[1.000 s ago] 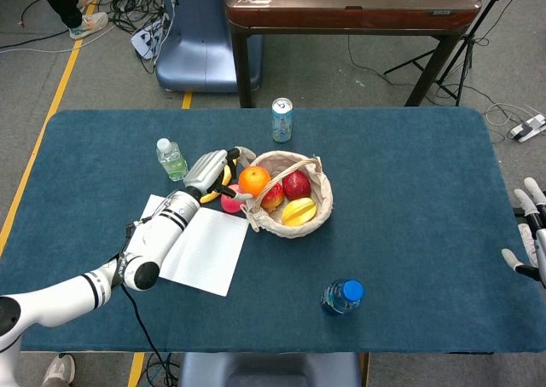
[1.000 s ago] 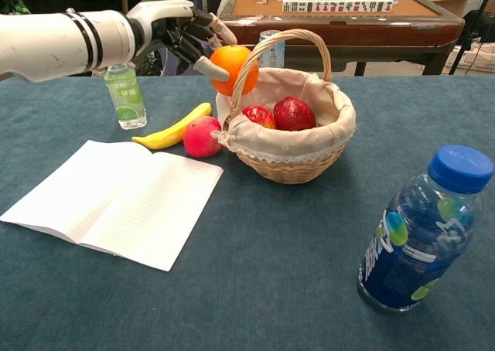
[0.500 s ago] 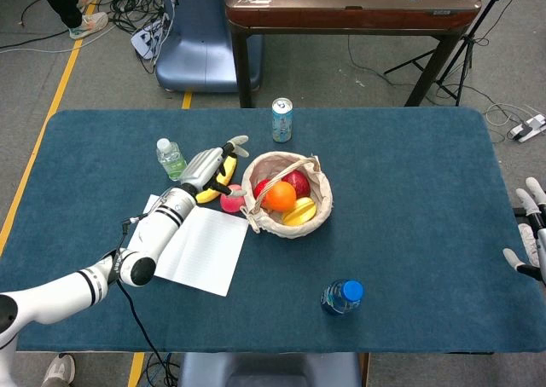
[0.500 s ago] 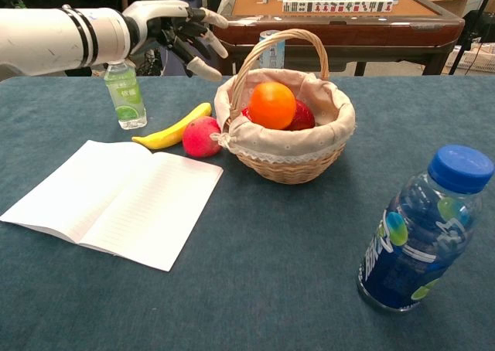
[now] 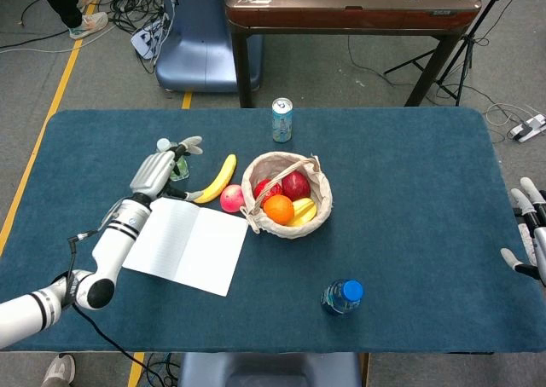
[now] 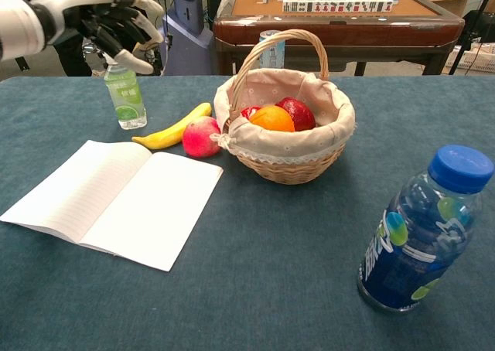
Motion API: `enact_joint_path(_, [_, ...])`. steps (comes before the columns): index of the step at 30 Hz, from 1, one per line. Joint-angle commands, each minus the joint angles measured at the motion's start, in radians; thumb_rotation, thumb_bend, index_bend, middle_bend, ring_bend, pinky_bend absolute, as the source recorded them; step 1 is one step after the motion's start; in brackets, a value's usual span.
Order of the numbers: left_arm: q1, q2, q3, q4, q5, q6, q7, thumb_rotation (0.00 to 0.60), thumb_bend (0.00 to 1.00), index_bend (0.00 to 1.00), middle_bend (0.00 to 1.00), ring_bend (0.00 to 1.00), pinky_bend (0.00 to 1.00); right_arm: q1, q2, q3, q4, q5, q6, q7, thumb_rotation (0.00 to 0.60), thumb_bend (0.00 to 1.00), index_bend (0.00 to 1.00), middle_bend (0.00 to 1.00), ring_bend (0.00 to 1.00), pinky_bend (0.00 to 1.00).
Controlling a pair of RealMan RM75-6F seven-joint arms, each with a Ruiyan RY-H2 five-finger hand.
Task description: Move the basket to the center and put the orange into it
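Both steps look done to us: orange (image 6: 271,118) in basket (image 6: 288,162) mid-table; left hand (image 6: 116,22) spread, empty.

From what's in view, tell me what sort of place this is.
Probably an indoor robot lab or test room: cables lie on the floor, yellow tape marks it, and a mahjong table stands behind the blue work table.

Wicker basket (image 5: 317,201) (image 6: 338,134) with pale cloth liner and arched handle stands upright near middle of blue-covered table; orange (image 5: 278,209) (image 6: 271,118) rests inside, at front-left of basket, touching red fruit behind it and yellow fruit beside it; round, bright, whole; top shows just above liner's rim in chest view.
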Motion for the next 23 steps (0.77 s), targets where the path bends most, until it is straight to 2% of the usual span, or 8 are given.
enact_joint_path(1, [0.1, 0.068, 0.052, -0.094, 0.028, 0.127, 0.062, 0.6, 0.12, 0.17, 0.24, 0.23, 0.44, 0.002, -0.001, -0.001, 0.008, -0.007, -0.003, 0.008, 0.6, 0.22, 0.0, 0.03, 0.03, 0.23])
enact_joint_path(5, [0.178, 0.117, 0.097, -0.151, 0.056, 0.224, 0.115, 0.6, 0.12, 0.18, 0.24, 0.23, 0.43, 0.002, -0.002, -0.002, 0.02, -0.018, 0.0, 0.025, 0.6, 0.22, 0.0, 0.06, 0.05, 0.23])
enact_joint_path(13, [0.331, 0.165, 0.224, -0.183, 0.233, 0.415, 0.181, 0.6, 0.12, 0.19, 0.24, 0.23, 0.4, -0.002, -0.02, -0.013, 0.06, -0.052, 0.011, 0.072, 0.6, 0.22, 0.0, 0.1, 0.09, 0.24])
enact_joint_path(23, [0.48, 0.216, 0.309, -0.223, 0.361, 0.579, 0.229, 0.6, 0.12, 0.2, 0.24, 0.23, 0.36, -0.01, -0.05, -0.025, 0.108, -0.1, 0.044, 0.112, 0.6, 0.22, 0.02, 0.13, 0.11, 0.24])
